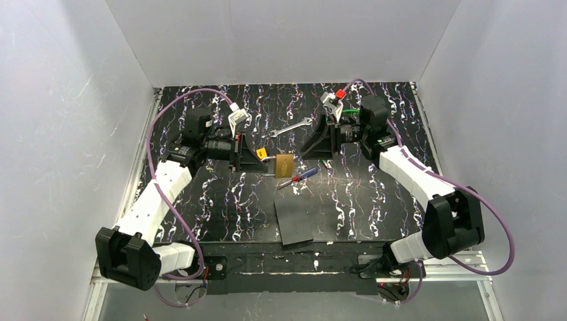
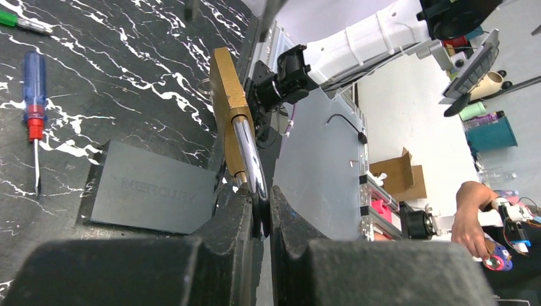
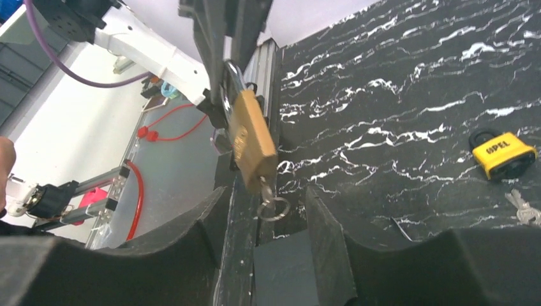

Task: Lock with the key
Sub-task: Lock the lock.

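Our left gripper clamps the chrome shackle of the square brass padlock. The slim silvery key sits between the parted fingers of our right gripper.

I'm in a robotics lab here: white panels box in my marbled table on its metal frame, and beyond it I see red cables, a cardboard box, a teal bin and somebody's forearm by a small gadget.
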Controlling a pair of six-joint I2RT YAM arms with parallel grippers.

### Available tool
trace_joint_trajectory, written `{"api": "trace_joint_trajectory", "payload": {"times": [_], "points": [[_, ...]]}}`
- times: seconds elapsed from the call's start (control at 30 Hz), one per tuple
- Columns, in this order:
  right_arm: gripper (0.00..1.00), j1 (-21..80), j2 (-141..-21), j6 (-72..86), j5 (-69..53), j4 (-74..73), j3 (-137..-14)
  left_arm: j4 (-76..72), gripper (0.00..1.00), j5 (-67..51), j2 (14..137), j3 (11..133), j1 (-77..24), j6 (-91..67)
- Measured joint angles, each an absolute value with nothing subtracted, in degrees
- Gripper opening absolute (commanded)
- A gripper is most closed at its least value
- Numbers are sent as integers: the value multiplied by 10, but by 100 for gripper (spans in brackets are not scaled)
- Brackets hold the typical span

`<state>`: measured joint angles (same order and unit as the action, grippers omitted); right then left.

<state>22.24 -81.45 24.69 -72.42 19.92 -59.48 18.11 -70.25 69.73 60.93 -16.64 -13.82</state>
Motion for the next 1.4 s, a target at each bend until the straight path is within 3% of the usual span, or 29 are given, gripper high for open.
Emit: {"api": "trace_joint_trajectory", "payload": {"times": [0.47,0.8,0.93,1.4], "points": [[42,260,-815,122,-725,74,-595,183,0,-737,696,609,-166,-134],[20,271,-815,116,-724,68,-595,182,0,-738,696,609,-166,-133],[2,272,-815,116,-725,64,-595,183,0,-738,696,609,-166,-133],[1,245,-815,82,-717,29,-595,229,0,-746,696,640,-101,-92]]}}
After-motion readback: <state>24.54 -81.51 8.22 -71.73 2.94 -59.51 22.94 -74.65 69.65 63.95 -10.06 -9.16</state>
